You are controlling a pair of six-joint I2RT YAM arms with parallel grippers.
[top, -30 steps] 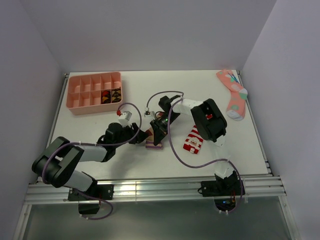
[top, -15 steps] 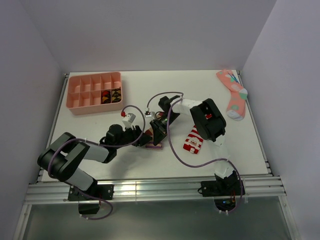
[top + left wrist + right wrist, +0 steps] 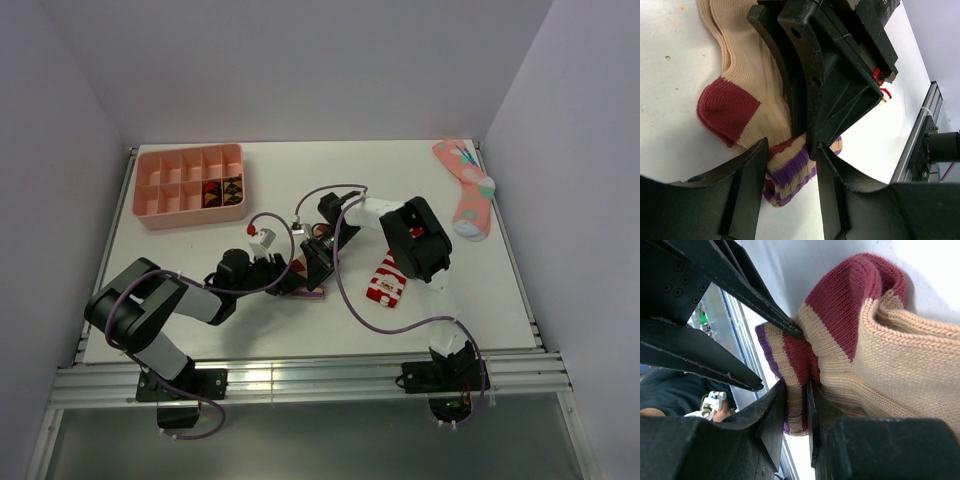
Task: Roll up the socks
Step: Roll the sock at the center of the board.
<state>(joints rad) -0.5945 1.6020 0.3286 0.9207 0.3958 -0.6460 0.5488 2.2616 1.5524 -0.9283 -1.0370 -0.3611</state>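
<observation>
Evidently the roll is at its start. The tan sock (image 3: pixel 746 67) lies mostly flat on the table (image 3: pixel 455 295), near the middle, with its dark red heel showing and only the purple-striped cuff end bunched up off the surface. The right gripper (image 3: pixel 796 387) has its jaws nearly closed on that cuff, pinching the striped fabric between the tips. The left gripper (image 3: pixel 790 150) faces it with jaws parted and holds nothing; in the right wrist view one left fingertip touches the cuff just above the pinch.

The next move seems to call for the left gripper to close on the cuff, with the right gripper opening to let it go.

From overhead, the left arm lies low across the table, reaching right. The right arm stretches forward, then doubles back left to meet it. The red-and-white striped sock (image 3: pixel 386 279) lies unrolled just to the right, a pink sock (image 3: pixel 466 190) at the far right corner, a pink divided tray (image 3: pixel 185 221) far left.
</observation>
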